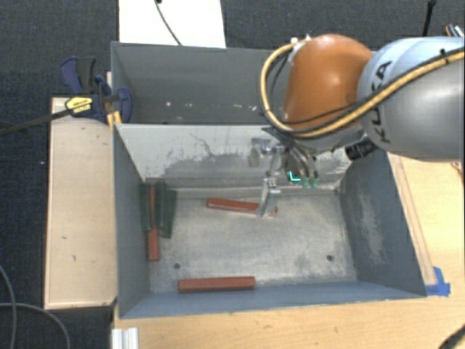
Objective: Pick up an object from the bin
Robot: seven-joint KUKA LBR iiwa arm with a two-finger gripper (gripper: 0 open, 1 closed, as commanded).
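Observation:
My gripper [269, 203] hangs low in the back middle of the bin, under the orange-covered wrist. Its tip is right at the right end of a short red-brown stick [231, 206] that lies flat on the bin floor and points left. Whether the tip touches the stick I cannot tell. A longer red-brown bar [216, 284] lies along the front wall, well clear of the gripper.
By the left wall lie a dark green block [166, 211] and a thin red-brown stick [152, 231], side by side. The arm comes in from the upper right and covers the bin's back right corner.

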